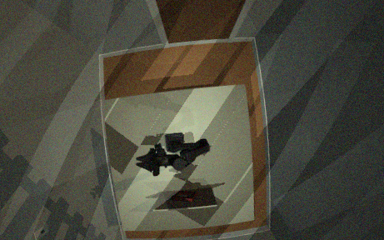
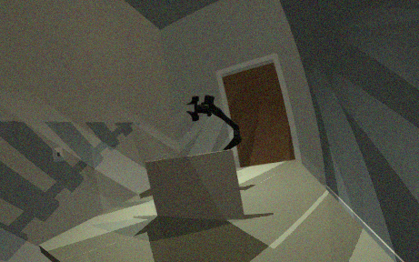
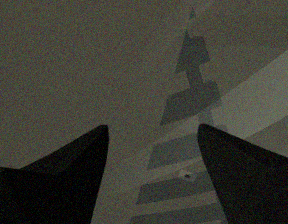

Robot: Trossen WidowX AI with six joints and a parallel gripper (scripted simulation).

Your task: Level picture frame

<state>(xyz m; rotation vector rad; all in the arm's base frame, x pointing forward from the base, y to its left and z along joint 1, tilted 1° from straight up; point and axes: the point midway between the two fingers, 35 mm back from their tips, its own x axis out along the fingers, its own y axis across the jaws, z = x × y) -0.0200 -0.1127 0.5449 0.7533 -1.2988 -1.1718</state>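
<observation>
My gripper [image 1: 137, 162] [image 2: 188, 107] [image 3: 153, 132] is open in mid-air, with its fingers apart and nothing between them. The wrist view shows wall and striped shadows beyond the fingertips. I cannot clearly make out the picture frame, the screw or any tilt of the frame in any view. An upright pale panel [image 2: 194, 184] stands below the gripper in the exterior view and hides the lower arm. Whether it bears the frame cannot be told. The top view has a small red patch [image 1: 183, 198] inside a dark shape.
A small light plate with a dark spot [image 1: 42, 230] [image 2: 58, 155] [image 3: 186, 175] is on the side wall. A brown door [image 2: 260, 115] [image 1: 199, 18] in a pale surround is beyond the arm. Broad shadows cross the walls and floor, and the pictures are dim and grainy.
</observation>
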